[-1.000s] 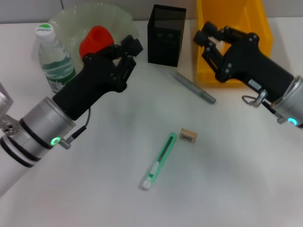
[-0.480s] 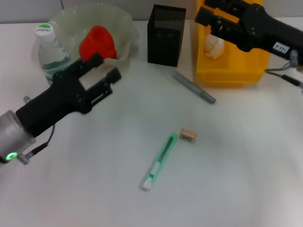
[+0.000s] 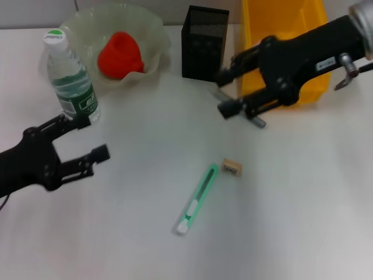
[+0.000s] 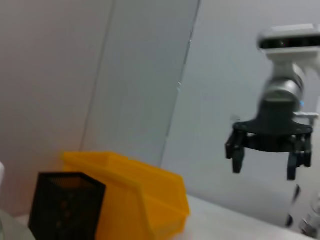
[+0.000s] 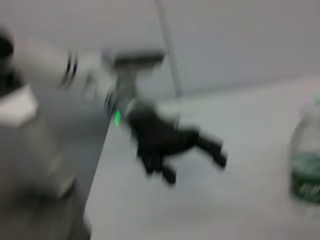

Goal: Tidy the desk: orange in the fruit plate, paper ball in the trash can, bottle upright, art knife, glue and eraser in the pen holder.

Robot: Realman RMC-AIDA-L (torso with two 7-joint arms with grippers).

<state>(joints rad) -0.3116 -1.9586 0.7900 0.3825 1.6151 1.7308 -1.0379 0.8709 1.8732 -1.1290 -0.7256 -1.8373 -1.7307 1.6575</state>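
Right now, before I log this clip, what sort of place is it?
Most likely an office desk staged for a tidying test: a white table holds a black mesh pen holder, a green art knife, an eraser and a yellow trash can, with plain partition walls behind.

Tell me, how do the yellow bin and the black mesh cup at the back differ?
The trash can is bright yellow, solid-walled and wide; the pen holder is black see-through wire mesh and narrower. The right gripper hangs open beside the trash can's near corner, while the pen holder stands apart. Both are open-topped, upright and at the desk's back.
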